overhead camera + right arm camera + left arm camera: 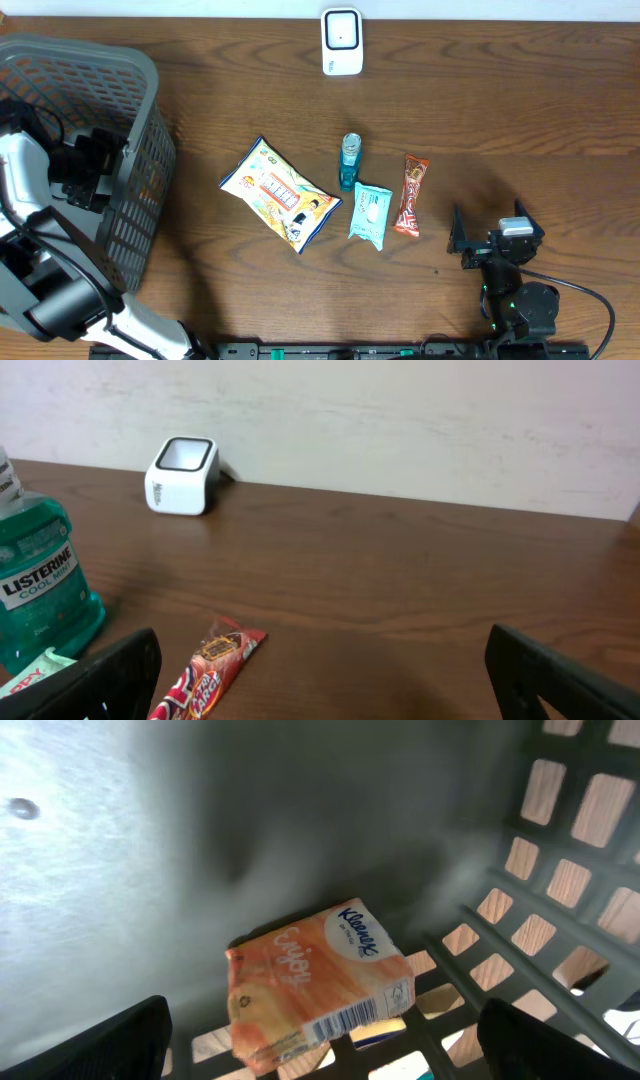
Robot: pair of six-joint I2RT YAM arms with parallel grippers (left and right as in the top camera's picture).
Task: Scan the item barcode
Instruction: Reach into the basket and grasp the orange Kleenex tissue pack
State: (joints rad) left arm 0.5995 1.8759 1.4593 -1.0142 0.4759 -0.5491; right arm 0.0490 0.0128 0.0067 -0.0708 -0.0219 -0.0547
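Note:
An orange Kleenex tissue pack [315, 985] lies on the floor of the grey basket [150, 90], its barcode facing up at its near edge. My left gripper [325, 1020] hangs open just above it inside the basket, a finger on each side and no contact visible. The white barcode scanner [341, 42] stands at the table's far edge. My right gripper [488, 224] rests open and empty at the front right, facing the scanner [182, 475]. A red candy bar [210, 670] lies just ahead of its left finger.
On the table's middle lie a snack bag [280, 193], a Listerine bottle [349, 162], a teal wipes pack [369, 214] and the candy bar [411, 194]. The basket's lattice wall [560, 900] rises close to the right of my left gripper.

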